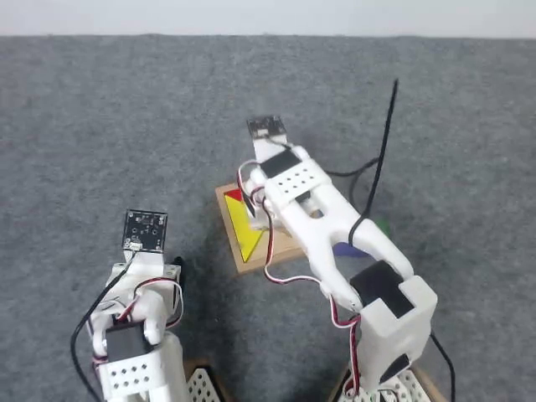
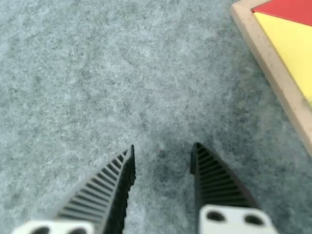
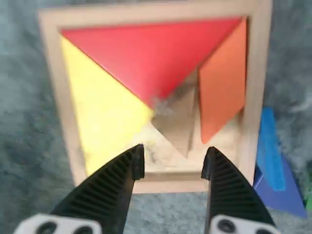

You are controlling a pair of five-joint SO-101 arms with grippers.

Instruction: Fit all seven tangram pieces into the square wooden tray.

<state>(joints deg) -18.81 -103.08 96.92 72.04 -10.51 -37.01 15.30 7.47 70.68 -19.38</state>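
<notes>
The square wooden tray [image 3: 261, 73] holds a red triangle [image 3: 151, 53], a yellow triangle [image 3: 102, 107] and an orange parallelogram [image 3: 222, 83]. A patch of its wooden floor [image 3: 178, 126] is bare. My right gripper [image 3: 173, 161] hangs open over the tray's near rim with nothing between its fingers. Two blue pieces [image 3: 270, 146] lie on the carpet just outside the tray, one partly over the other. My left gripper [image 2: 163, 156] is open over bare carpet, with the tray's corner [image 2: 273, 78] off to one side. In the high view the right arm [image 1: 310, 201] covers most of the tray [image 1: 230, 230].
Grey carpet covers the whole table. A green piece [image 1: 381, 224] and a blue piece [image 1: 347, 249] lie beside the right arm, on the tray's right. A black cable [image 1: 381, 159] runs up from that arm. The left arm [image 1: 138, 327] sits at the lower left.
</notes>
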